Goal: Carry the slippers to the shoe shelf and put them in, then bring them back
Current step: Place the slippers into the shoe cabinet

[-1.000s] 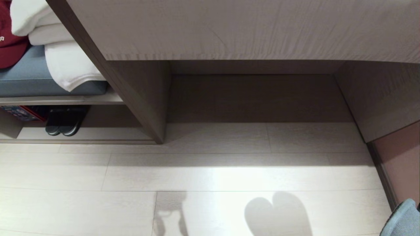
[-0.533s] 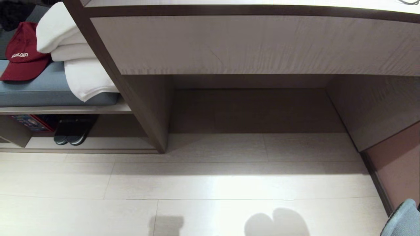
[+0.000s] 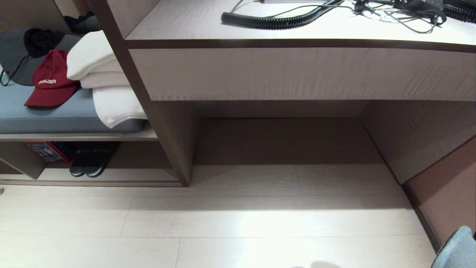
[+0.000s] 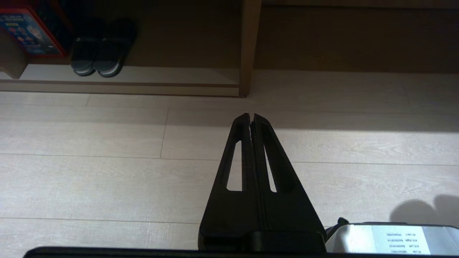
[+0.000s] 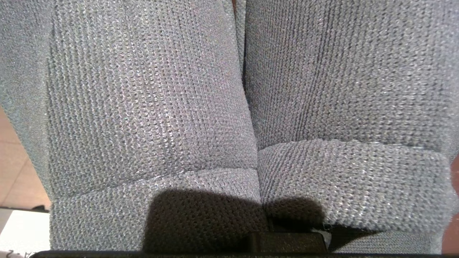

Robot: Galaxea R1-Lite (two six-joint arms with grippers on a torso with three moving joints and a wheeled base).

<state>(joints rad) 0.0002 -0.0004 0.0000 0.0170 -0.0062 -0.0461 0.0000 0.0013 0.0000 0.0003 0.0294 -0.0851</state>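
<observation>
Slippers (image 5: 229, 107) are hanging right in front of the right wrist camera, two grey knit bands side by side. The right gripper (image 5: 287, 243) is squeezing shut on them, with its fingers hiding under the cloth. One grey-blue edge is peeking in at the low right corner of the head view. The left gripper (image 4: 252, 116) is pointing out over the floor (image 3: 238, 223), its two fingers pressing flat together and holding nothing. Farther off, the shelf (image 3: 93, 183) is sitting low on the left. A black pair (image 3: 91, 163) is lying inside it, next to a red box (image 3: 48, 152). Above the shelf, white towels (image 3: 108, 93) and a red cap (image 3: 50, 83) are resting on a blue cushion (image 3: 55, 119). A desk (image 3: 297, 72) is standing farthest back, with black cables (image 3: 282, 18) lying on top.
</observation>
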